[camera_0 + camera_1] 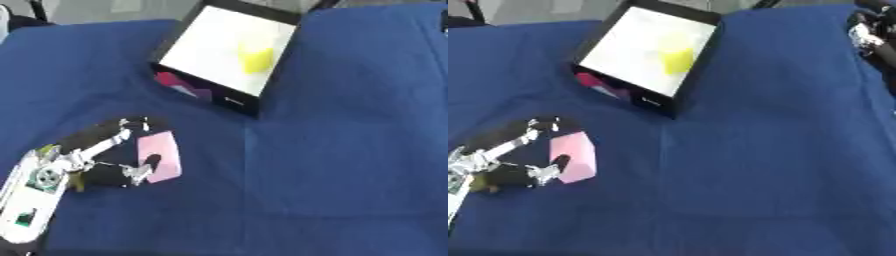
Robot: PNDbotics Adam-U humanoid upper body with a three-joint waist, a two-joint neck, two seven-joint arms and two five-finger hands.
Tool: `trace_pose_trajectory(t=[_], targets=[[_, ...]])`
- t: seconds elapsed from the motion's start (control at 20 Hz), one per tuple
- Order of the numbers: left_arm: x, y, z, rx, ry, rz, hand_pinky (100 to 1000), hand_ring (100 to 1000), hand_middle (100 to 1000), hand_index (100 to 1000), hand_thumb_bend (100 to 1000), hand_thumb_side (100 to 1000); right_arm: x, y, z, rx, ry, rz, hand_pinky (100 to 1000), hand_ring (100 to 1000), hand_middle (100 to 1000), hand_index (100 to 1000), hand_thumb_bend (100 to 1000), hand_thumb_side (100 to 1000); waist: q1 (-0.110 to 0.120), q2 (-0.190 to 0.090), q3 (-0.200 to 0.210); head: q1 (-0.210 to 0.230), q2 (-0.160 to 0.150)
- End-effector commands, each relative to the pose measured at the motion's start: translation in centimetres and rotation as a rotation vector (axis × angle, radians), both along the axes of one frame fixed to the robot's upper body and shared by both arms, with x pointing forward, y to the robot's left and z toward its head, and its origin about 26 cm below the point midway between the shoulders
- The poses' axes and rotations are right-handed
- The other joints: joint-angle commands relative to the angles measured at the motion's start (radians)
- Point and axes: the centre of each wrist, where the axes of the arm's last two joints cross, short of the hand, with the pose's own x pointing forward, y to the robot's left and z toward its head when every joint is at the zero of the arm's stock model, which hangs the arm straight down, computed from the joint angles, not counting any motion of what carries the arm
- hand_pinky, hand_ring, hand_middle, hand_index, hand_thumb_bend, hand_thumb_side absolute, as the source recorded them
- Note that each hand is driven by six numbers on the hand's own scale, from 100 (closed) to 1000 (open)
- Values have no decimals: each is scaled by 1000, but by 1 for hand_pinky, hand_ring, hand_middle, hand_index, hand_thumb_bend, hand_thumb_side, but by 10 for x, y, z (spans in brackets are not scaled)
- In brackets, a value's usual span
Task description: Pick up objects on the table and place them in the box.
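A pink rectangular block (161,149) lies on the blue cloth at the lower left. My left hand (98,171) comes in from the lower-left corner and is open around it, with fingers along its far-left side and the thumb against its near edge. The black box (206,89) with a white inside stands at the top centre, tilted, and holds a yellow object (255,59). Part of my right hand (869,33) shows at the upper right edge in the right eye view, well away from the block.
The blue cloth (350,150) covers the whole table, with a crease running down from the box's near corner. Pink and purple marks show on the box's near-left wall (179,86). Bare cloth stretches between the block and the box.
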Motion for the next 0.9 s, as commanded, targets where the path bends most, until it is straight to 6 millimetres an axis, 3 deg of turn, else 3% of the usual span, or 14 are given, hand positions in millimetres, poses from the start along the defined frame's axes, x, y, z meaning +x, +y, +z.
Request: trace_pose_trajectory(t=[0.05,0.9], targets=[[1,5,3,15,6,2,1000,930,874,961,100,721,-1,-8,18,-33,-40,-12,1000,1000,1000,893,100,470,-18,2,-1,3,-2],[2,6,-10,50,81,4,1000,926,875,963,100,893,-2,-10,20,-25,-49,-21,1000,1000,1000,894,100,470,-18,11,-3,9,-2]])
